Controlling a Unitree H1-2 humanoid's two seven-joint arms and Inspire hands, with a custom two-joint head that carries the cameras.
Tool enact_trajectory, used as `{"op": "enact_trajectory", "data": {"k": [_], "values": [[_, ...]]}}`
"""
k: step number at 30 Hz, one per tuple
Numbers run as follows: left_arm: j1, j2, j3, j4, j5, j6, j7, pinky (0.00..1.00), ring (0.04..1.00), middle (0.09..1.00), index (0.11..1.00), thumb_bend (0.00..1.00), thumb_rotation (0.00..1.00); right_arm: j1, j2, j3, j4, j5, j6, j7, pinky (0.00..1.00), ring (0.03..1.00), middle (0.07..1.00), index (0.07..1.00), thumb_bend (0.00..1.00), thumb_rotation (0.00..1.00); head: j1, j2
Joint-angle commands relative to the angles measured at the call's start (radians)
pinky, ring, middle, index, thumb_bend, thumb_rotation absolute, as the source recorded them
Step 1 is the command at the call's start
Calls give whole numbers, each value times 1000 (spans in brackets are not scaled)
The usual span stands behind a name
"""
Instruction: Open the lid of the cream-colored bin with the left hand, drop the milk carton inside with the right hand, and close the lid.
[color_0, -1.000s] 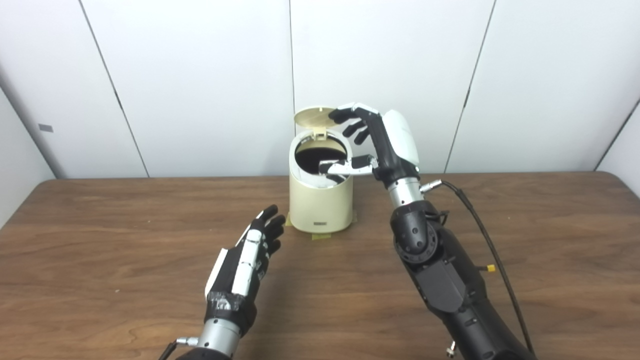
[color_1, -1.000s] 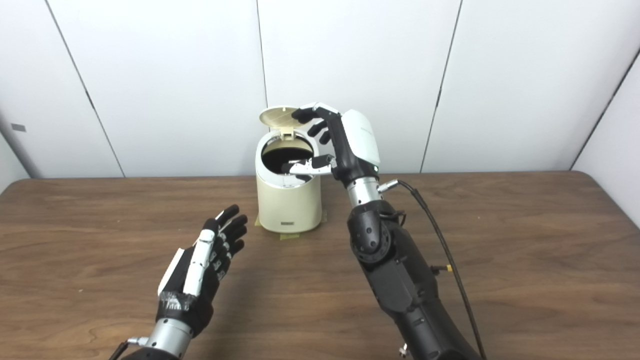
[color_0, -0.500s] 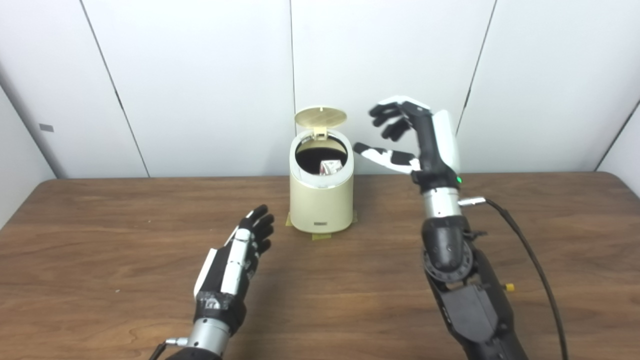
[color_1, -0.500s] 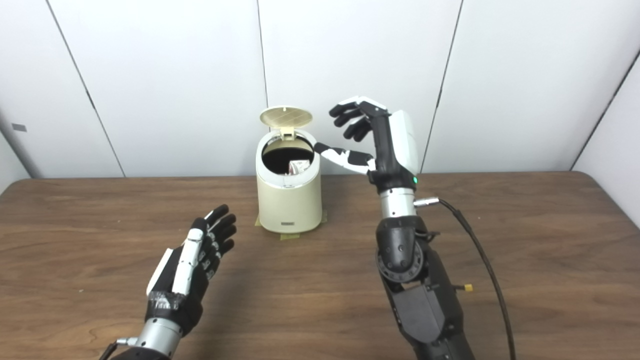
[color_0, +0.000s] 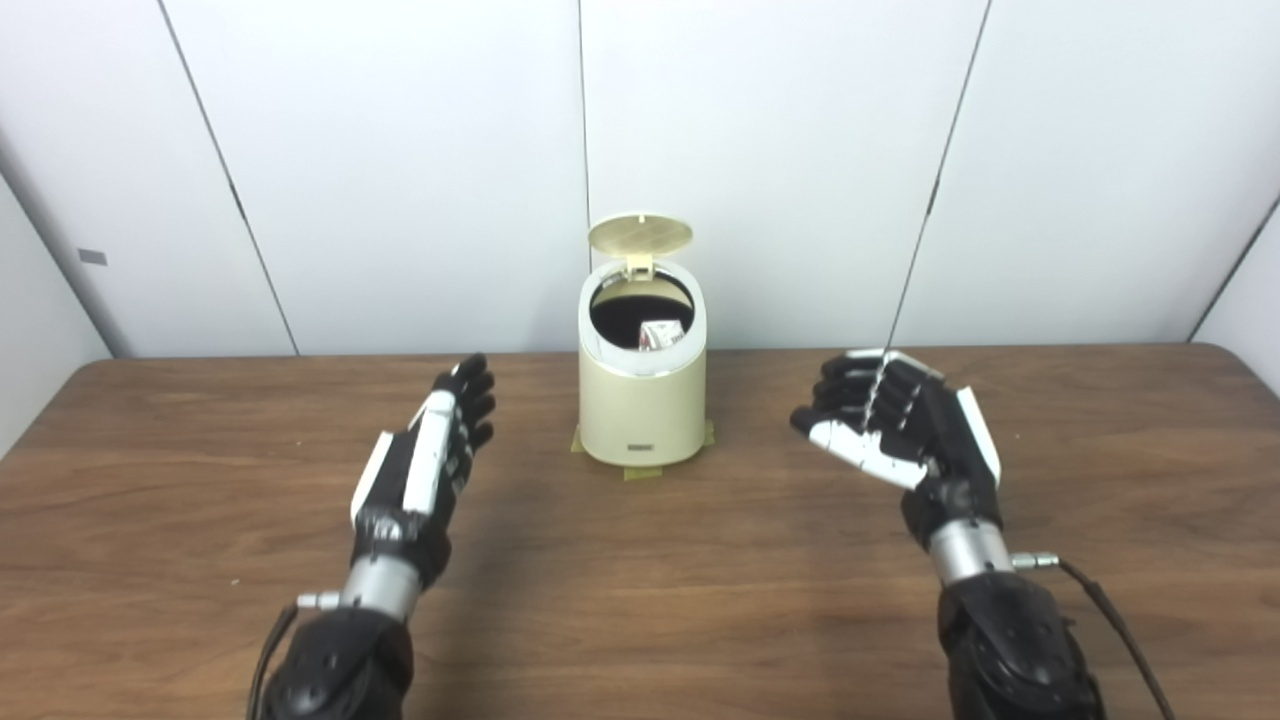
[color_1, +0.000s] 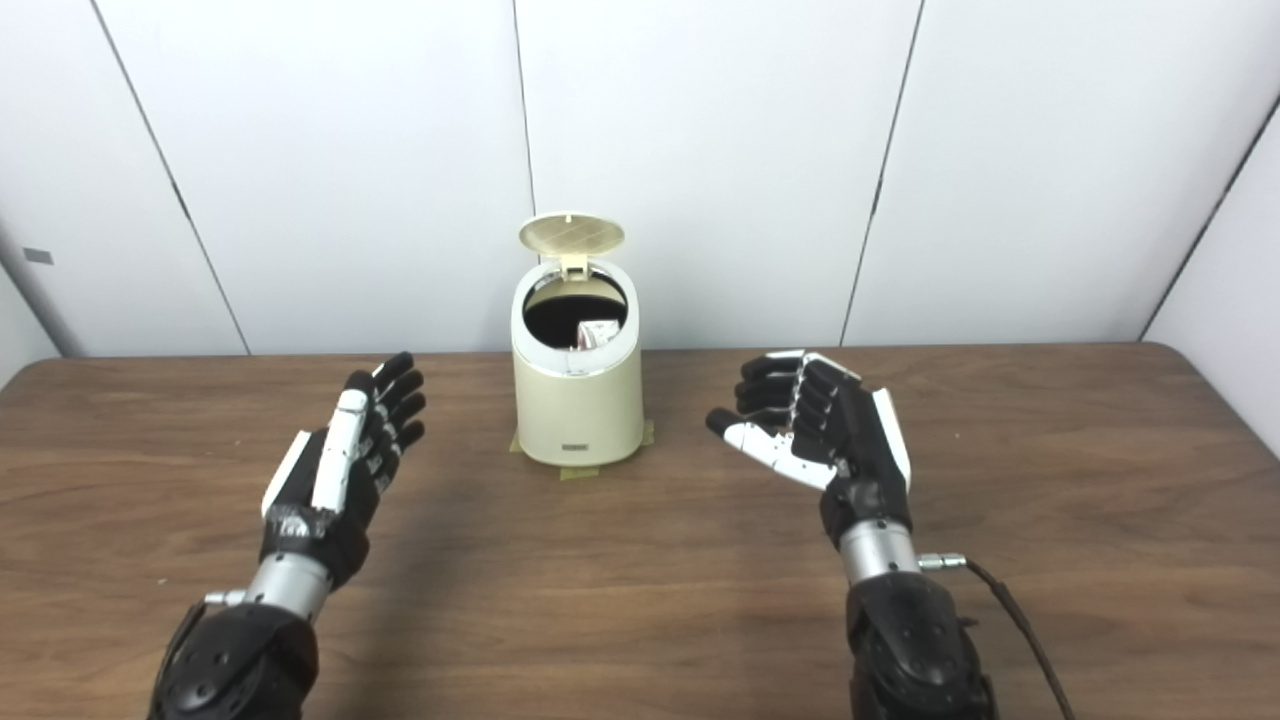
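Note:
The cream-colored bin (color_0: 642, 405) stands at the back middle of the wooden table, its round lid (color_0: 640, 234) tipped up and open. The milk carton (color_0: 660, 335) lies inside the bin, only its top corner showing at the opening. My left hand (color_0: 425, 465) is open and empty, low over the table to the left of the bin. My right hand (color_0: 895, 430) is open and empty, fingers slightly curled, to the right of the bin. Neither hand touches the bin.
The brown wooden table (color_0: 640, 600) runs across the whole view, with white wall panels (color_0: 400, 150) behind it. Yellow tape bits (color_0: 643, 471) show under the bin's base. A black cable (color_0: 1110, 625) trails from my right wrist.
My right hand has drawn back from above the bin and come down to the table's right side, empty. My left hand has shifted left and away from the bin. The carton now rests inside the bin.

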Motion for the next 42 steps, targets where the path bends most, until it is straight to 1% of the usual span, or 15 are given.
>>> {"op": "enact_trajectory", "data": {"k": [1, 2, 4, 6, 8, 10, 12, 14, 17, 24, 28, 30, 33, 37, 42], "values": [[-99, 42, -6, 20, 16, -8, -19, 959, 946, 937, 922, 454, 967, 12, -1, 2, -51, 33, -4, 21, 725, 787, 802, 776, 641, 848, 1, 0], [-127, 55, -6, 42, 17, -8, -25, 962, 946, 937, 918, 469, 953, 29, 3, 8, -52, 29, -11, 18, 755, 813, 821, 798, 660, 914, 3, -5], [-191, 68, -5, 89, 18, -8, -24, 968, 945, 932, 907, 495, 904, 63, 17, 23, -50, 22, -38, 12, 792, 849, 850, 835, 679, 983, 6, -14], [-243, 79, -9, 133, 20, -15, -27, 966, 945, 929, 896, 514, 869, 93, 22, 36, -47, 21, -68, 16, 819, 880, 876, 869, 677, 997, 11, -27], [-289, 89, -12, 172, 21, -22, -32, 963, 944, 929, 894, 520, 865, 116, 28, 44, -38, 8, -96, 5, 843, 903, 895, 883, 670, 1000, 17, -35], [-329, 94, -7, 206, 20, -25, -35, 950, 937, 918, 893, 536, 908, 139, 35, 48, -30, -9, -125, -11, 833, 908, 900, 868, 612, 1000, 19, -35], [-378, 98, -2, 252, 20, -33, -40, 945, 933, 915, 901, 554, 944, 161, 37, 46, -15, -13, -170, -17, 811, 904, 898, 860, 591, 1000, 18, -34], [-412, 101, 1, 286, 23, -43, -42, 943, 930, 912, 905, 561, 962, 176, 40, 44, -7, -17, -199, -20, 799, 899, 896, 855, 589, 1000, 18, -31], [-477, 107, -3, 354, 33, -67, -47, 936, 923, 909, 895, 572, 971, 198, 46, 41, -6, -19, -222, -28, 808, 892, 892, 853, 595, 1000, 21, -23], [-605, 137, -69, 498, 87, -114, -95, 901, 892, 880, 858, 569, 1000, 231, 67, 37, 3, -12, -243, -47, 773, 882, 894, 864, 588, 1000, 23, -15], [-640, 140, -103, 535, 114, -123, -113, 895, 902, 889, 866, 555, 1000, 237, 74, 43, 4, -31, -242, -59, 756, 869, 878, 850, 576, 1000, 20, -8], [-656, 149, -129, 558, 141, -143, -130, 900, 903, 888, 871, 542, 1000, 237, 76, 42, 8, -39, -243, -66, 739, 860, 875, 847, 569, 1000, 15, -6], [-678, 164, -166, 598, 169, -174, -164, 910, 903, 887, 881, 514, 1000, 238, 81, 37, 3, -51, -218, -80, 708, 848, 868, 845, 577, 1000, 1, -3], [-709, 186, -208, 633, 210, -192, -206, 922, 900, 879, 890, 486, 1000, 231, 82, 20, 2, -48, -186, -94, 664, 841, 867, 855, 571, 1000, -5, -2], [-737, 236, -276, 624, 295, -219, -263, 928, 897, 855, 874, 486, 1000, 219, 89, -7, 15, -15, -164, -94, 664, 848, 870, 872, 563, 1000, -12, 0]]}}
